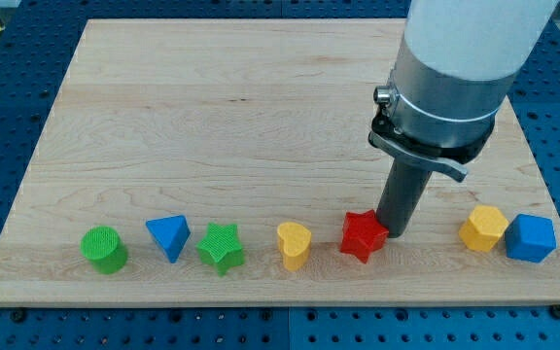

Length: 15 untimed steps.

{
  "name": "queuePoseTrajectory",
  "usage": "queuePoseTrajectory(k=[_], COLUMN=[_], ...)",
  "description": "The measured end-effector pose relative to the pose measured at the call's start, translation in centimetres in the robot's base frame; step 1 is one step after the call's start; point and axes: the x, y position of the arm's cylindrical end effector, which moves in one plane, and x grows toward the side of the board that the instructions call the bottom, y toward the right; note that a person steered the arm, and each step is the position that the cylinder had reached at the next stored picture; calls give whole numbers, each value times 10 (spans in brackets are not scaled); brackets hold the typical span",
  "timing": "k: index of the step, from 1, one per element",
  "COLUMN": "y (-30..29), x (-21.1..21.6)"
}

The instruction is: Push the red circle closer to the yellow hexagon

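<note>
My tip point(393, 232) rests on the wooden board point(212, 117) near the view's bottom right, touching the right side of a red star point(362, 235). The yellow hexagon point(483, 228) lies further to the view's right, a clear gap from my tip. No red circle shows in this view. The only red block I see is the star. The arm's wide body covers part of the board at the view's top right.
A row of blocks runs along the board's bottom edge: green circle point(103, 249), blue triangle point(169, 236), green star point(221, 247), yellow heart point(294, 244). A blue hexagon-like block point(531, 238) touches the yellow hexagon's right side, near the board's right edge.
</note>
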Motion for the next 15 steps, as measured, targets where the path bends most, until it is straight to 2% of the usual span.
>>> queuePoseTrajectory(k=[2,3,4,6,7,8,10,13,15], y=[-26,-32,-8,1,29,66,82,119,122], x=[5,-7,-68,-214,-289,-343,-363,-362,-352])
